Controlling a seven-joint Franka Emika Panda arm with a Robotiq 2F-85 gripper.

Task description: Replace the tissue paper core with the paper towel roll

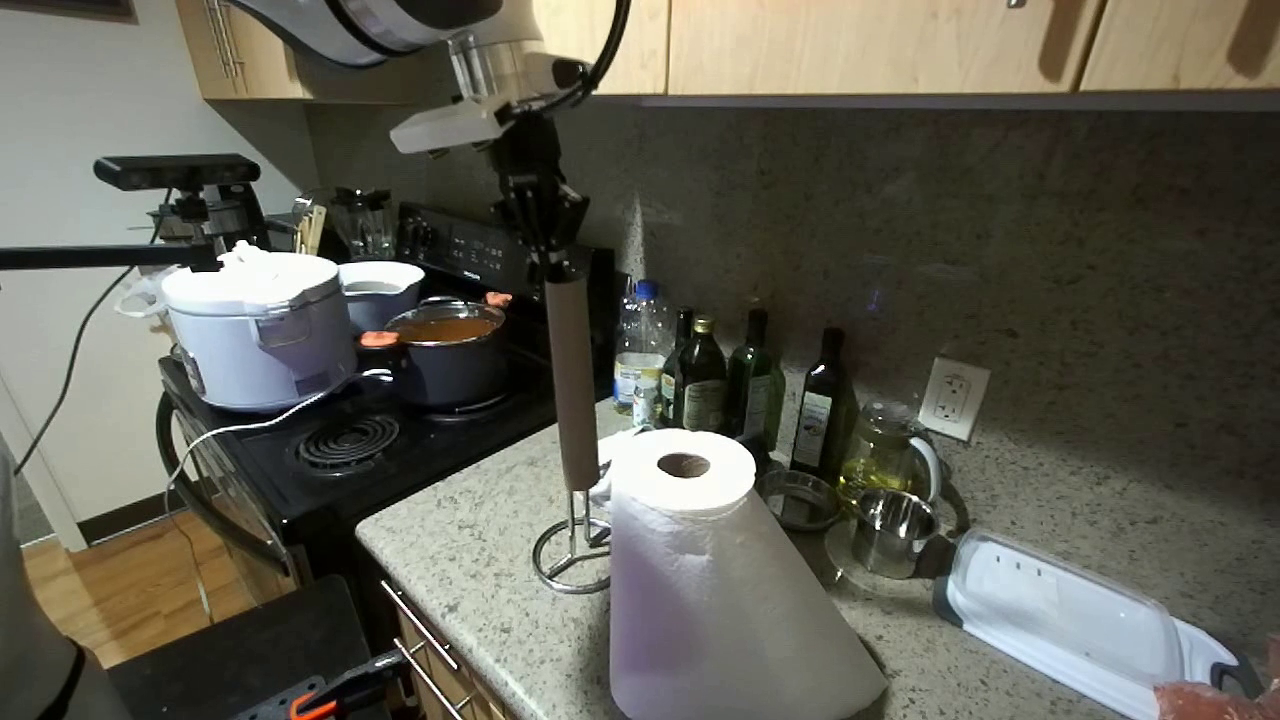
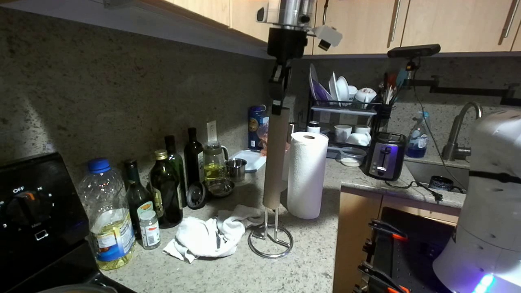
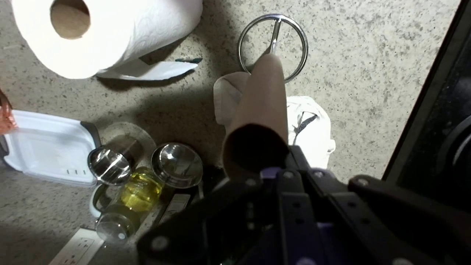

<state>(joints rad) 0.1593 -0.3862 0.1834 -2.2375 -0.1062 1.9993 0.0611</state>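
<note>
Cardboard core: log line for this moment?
gripper: pinching cardboard core | core: held above holder base | paper towel roll: upright on counter

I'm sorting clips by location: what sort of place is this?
Most likely a kitchen, perhaps in a home: there is a stove with a pot on it, a loaded dish rack and a faucet.

In an exterior view, the cardboard core [image 2: 276,158] under my gripper [image 2: 277,109] is above the towel holder's ring base [image 2: 270,256], a cloth [image 2: 207,236] to its left, the paper towel roll [image 2: 307,179] right.
</note>
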